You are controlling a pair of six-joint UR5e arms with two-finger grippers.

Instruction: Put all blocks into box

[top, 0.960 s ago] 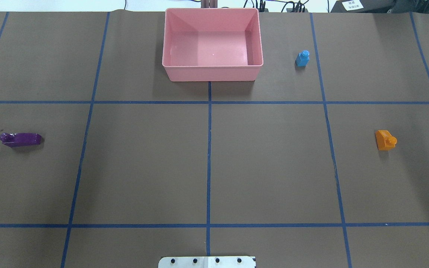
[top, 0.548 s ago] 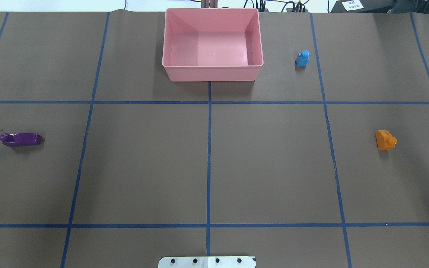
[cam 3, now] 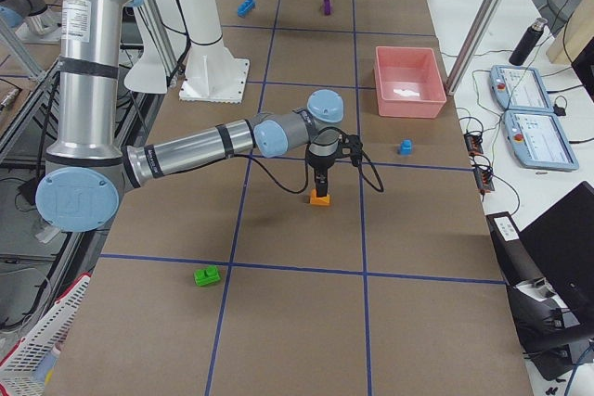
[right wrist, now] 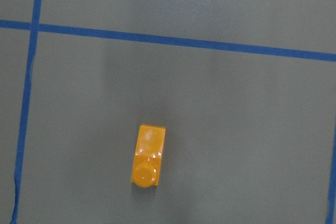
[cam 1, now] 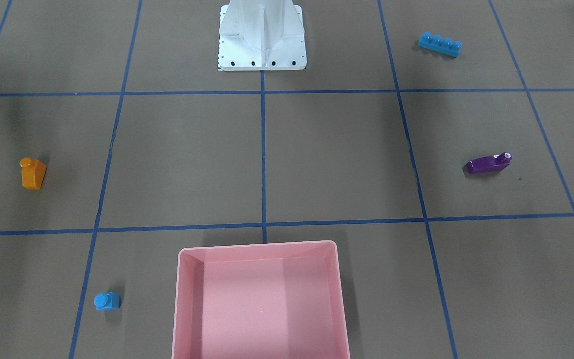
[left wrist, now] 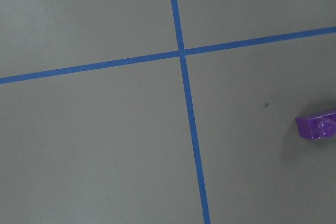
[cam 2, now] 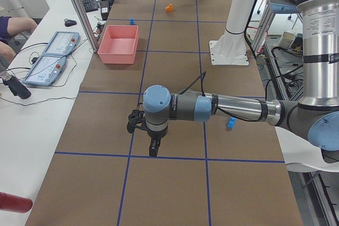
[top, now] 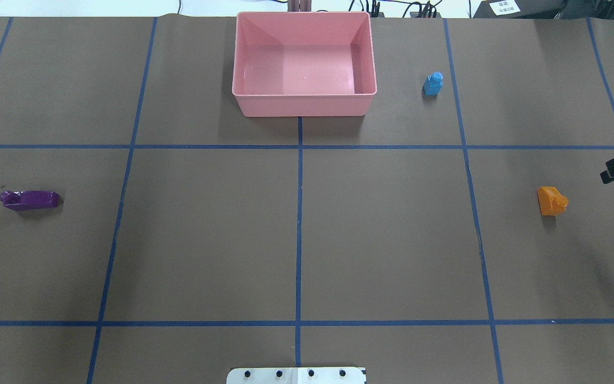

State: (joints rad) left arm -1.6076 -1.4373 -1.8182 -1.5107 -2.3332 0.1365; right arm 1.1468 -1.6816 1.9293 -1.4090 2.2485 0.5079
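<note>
Hard, glossy, light by the look of it, so nothing to crush in the orange sloped block (top: 552, 201), though likely slick enough to squirt out of a careless pinch. Sits on the table (top: 205, 240) on the robot's right, stud up at one end and slope at the other, judging by the right wrist view. Best taken across the two flat long sides, low on the body — not on the slope and not on the stud. Well apart from the box (top: 305, 96), which stands empty at the far middle of the table with nothing yet inside. Equally scattered and outside it: small blue block (top: 433, 84) nearest the box, purple block (top: 30, 199) far on the left, long blue block (cam 1: 440, 45) and green block (cam 3: 208, 275) back toward the robot's side. Right arm reaches out low from the base, wrist bent down, right gripper (cam 3: 321, 183) pointing straight down over the orange block; not touching it, and no telling whether fingers are apart or together. Left arm stretched the same way, left gripper (cam 2: 153, 146) hanging over bare table near a tape crossing, purple block only at the edge of its wrist view — finger spacing impossible to judge there too.
</note>
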